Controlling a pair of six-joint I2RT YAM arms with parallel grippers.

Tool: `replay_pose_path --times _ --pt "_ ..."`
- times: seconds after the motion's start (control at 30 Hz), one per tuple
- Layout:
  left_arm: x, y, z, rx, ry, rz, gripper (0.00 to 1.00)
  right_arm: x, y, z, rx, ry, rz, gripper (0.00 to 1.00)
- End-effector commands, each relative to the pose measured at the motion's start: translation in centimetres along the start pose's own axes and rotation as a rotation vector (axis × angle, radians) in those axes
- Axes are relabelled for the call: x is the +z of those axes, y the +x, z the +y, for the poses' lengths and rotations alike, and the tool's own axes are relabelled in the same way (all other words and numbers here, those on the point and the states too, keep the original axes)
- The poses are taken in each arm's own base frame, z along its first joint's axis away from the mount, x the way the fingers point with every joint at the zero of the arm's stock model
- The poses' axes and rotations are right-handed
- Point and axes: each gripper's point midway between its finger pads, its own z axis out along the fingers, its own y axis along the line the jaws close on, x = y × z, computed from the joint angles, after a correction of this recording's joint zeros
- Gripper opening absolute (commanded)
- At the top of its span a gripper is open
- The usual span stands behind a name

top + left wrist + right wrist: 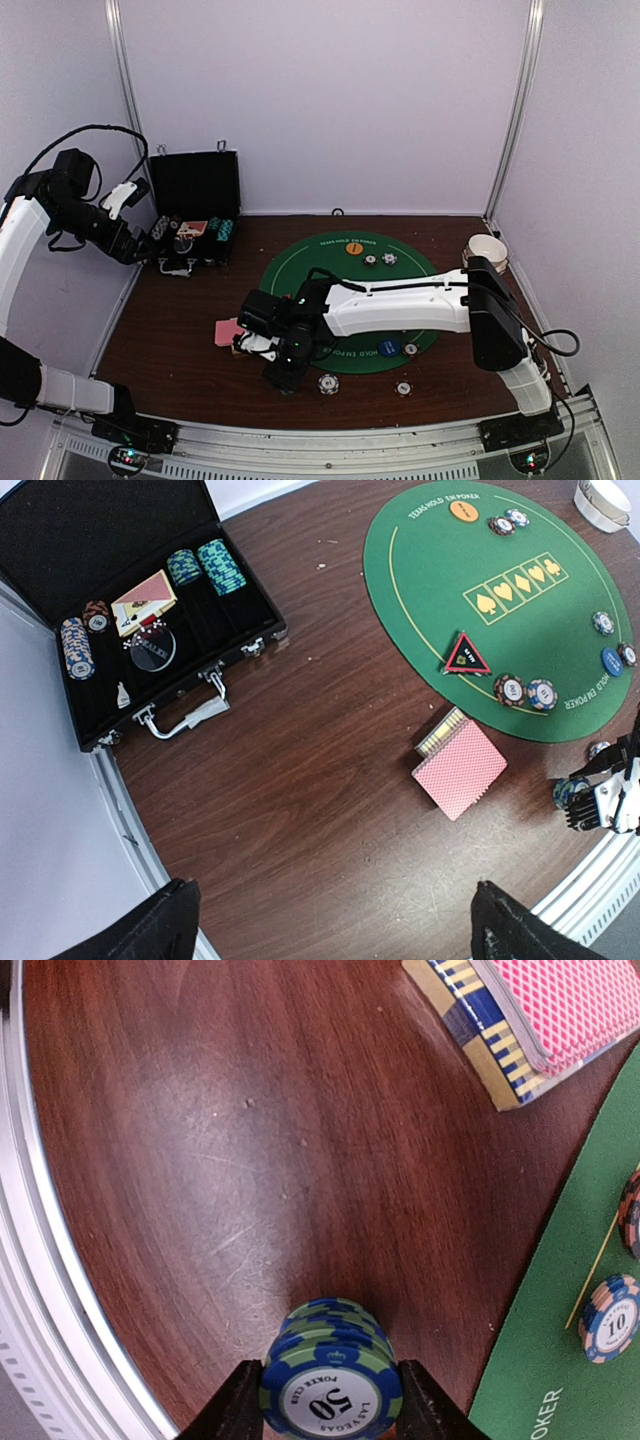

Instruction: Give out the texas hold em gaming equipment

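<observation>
A short stack of blue-and-green poker chips (332, 1375) marked 50 stands on the brown table, and my right gripper (332, 1400) is shut on it, one finger against each side. From above, that gripper (285, 368) sits just left of the green poker mat (300, 262). Beside it lies the pink-backed card deck (228, 331) (460, 768) (560, 1010). On the mat are a black-red triangle marker (466, 655), several chips (510, 688), an orange disc (463, 510) and a blue disc (611, 661). My left gripper (335, 920) hangs open and holds nothing, high up near the case (195, 185).
The open black case (60, 540) at the back left holds chip stacks and cards. A white cup (487, 250) stands at the back right. Two loose chips (328, 384) lie near the front edge. A metal rail (40, 1290) runs along the table's near side.
</observation>
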Motion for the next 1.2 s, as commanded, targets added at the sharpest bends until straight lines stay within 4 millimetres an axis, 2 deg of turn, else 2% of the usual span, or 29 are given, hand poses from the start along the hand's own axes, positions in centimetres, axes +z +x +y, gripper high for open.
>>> replay_pose_path --times 0.0,0.27,0.53,0.63,0.73,0.93,1.03,1.17 --pt "-0.4 -0.1 -0.1 0.014 -0.004 -0.019 0.97 -0.5 -1.0 -0.7 0.016 0.022 -0.03 0.41" --pt "-0.4 -0.1 -0.2 0.015 0.0 -0.02 0.98 -2.4 -1.9 -1.0 0.02 0.031 -0.068 0.23" --pt "-0.4 -0.1 -0.2 0.018 0.0 -0.018 0.98 -6.3 -3.1 -1.8 0.033 0.068 -0.131 0.1" --pt "-0.5 -0.2 -0.2 0.019 0.0 -0.021 0.97 -8.2 -3.8 -3.4 0.073 0.083 -0.169 0.07" --pt "-0.4 -0.2 -0.2 0.018 0.002 -0.02 0.98 -10.1 -4.3 -6.2 0.126 0.124 -0.205 0.07" --pt "-0.4 -0.2 -0.2 0.015 0.006 -0.021 0.98 -12.8 -4.4 -15.7 0.276 0.295 -0.24 0.05" --pt "-0.4 -0.2 -0.2 0.015 0.005 -0.02 0.98 -13.2 -4.2 -20.5 0.355 0.36 -0.252 0.04" --pt "-0.3 -0.2 -0.2 0.014 0.012 -0.018 0.97 -12.0 -3.3 -26.8 0.443 0.458 -0.232 0.03"
